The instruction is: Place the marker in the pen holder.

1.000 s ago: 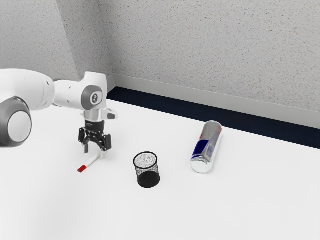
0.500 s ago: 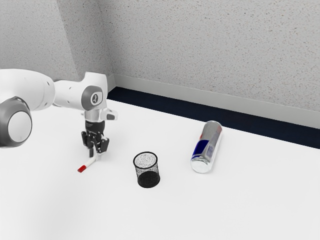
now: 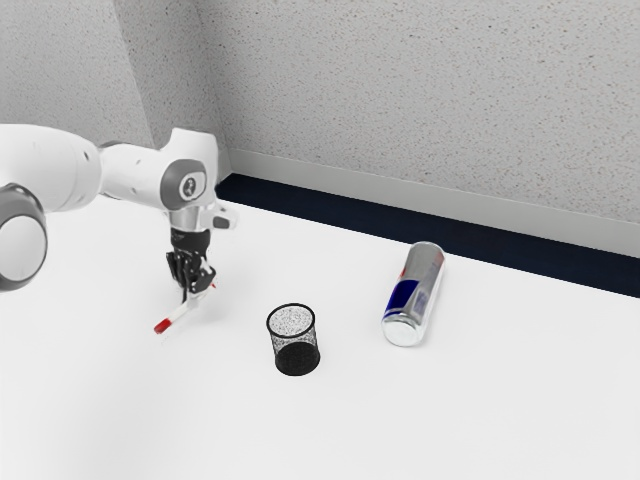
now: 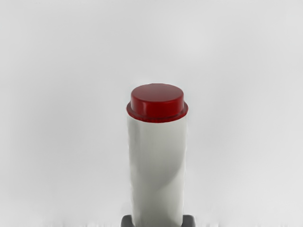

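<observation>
- Pale, speckled wall (image 3: 420, 100) runs across the back of the exterior view, meeting a corner toward the exterior view's left, with a light baseboard (image 3: 400, 197) along its foot and a dark blue floor (image 3: 480, 255) below that.
- White and broad, the surface (image 3: 480, 410) carries everything I'm working with.
- My arm (image 3: 50, 165), white with grey joint covers, comes in from the exterior view's left, its hand pointing down over the surface.
- A silver and blue can (image 3: 415, 290) lies on its side toward the exterior view's right, one round end facing the camera, well apart from everything else.
- The holder (image 3: 297, 357) is a black mesh cup standing upright on the surface, open at the top. In the exterior view it sits between my jaws and the can, a bit nearer the camera than either.
- I have the jaws closed on the marker; from the wrist view I can see a dark tip pressed to each side of its barrel.
- The marker (image 3: 180, 315) is white with red at its ends, held slantwise, low over the surface and outside the holder, toward the exterior view's left of it. One red end sticks out toward the exterior camera; in my wrist view, a red end with a thin raised rim caps the pale barrel.
</observation>
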